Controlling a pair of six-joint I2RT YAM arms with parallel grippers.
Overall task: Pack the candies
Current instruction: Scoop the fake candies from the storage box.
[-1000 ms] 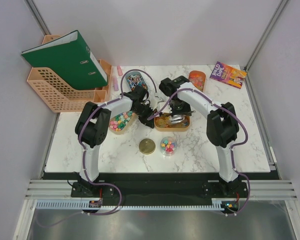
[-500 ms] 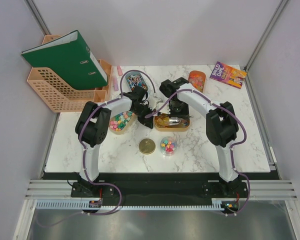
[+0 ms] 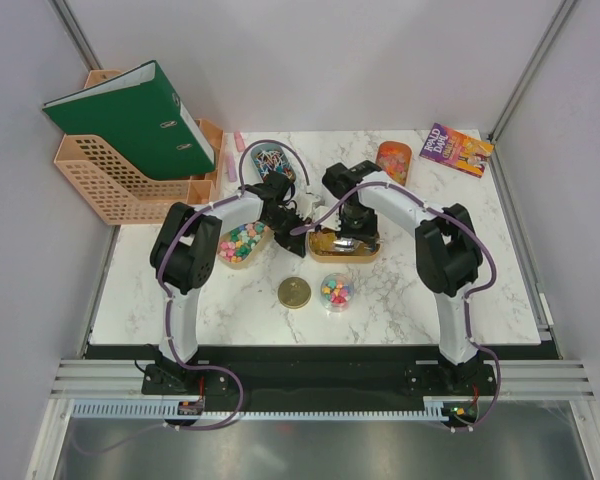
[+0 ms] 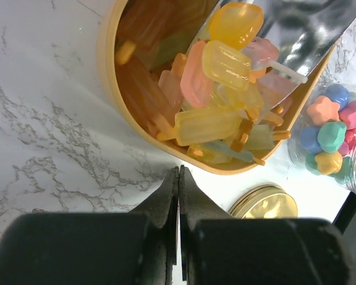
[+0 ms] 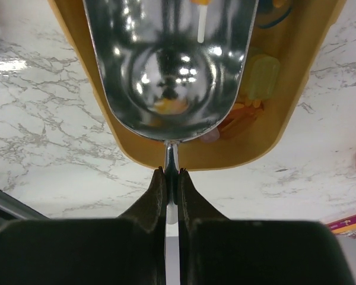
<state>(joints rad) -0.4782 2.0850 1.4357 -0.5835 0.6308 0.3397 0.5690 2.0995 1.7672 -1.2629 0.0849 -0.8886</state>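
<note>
Small mixed-colour candies point(image 3: 242, 241) fill the left oval tray point(image 3: 227, 259), and more sit in a clear jar point(image 3: 336, 291) point(image 4: 335, 127). The right oval tray point(image 3: 372, 253) point(image 4: 107, 89) point(image 5: 285, 119) holds translucent lolly-shaped sweets point(image 4: 216, 89). My right gripper point(image 3: 352, 218) point(image 5: 171, 172) is shut on the handle of the silver scoop point(image 5: 169, 65) point(image 4: 308, 29), whose bowl lies inside that tray. My left gripper point(image 3: 298, 238) point(image 4: 178, 172) is shut and empty, its tips just outside the right tray's rim, between the two trays.
A round gold lid point(image 3: 294, 293) point(image 4: 267, 205) lies left of the jar. At the back stand a patterned tin point(image 3: 270, 160), an orange container point(image 3: 393, 158) and a book point(image 3: 456, 149). A peach file rack point(image 3: 120, 185) with a green binder point(image 3: 130, 115) sits at the back left.
My right gripper has shifted slightly over the right tray with the scoop, and now partly covers the scoop in the top view. The left arm has barely moved.
</note>
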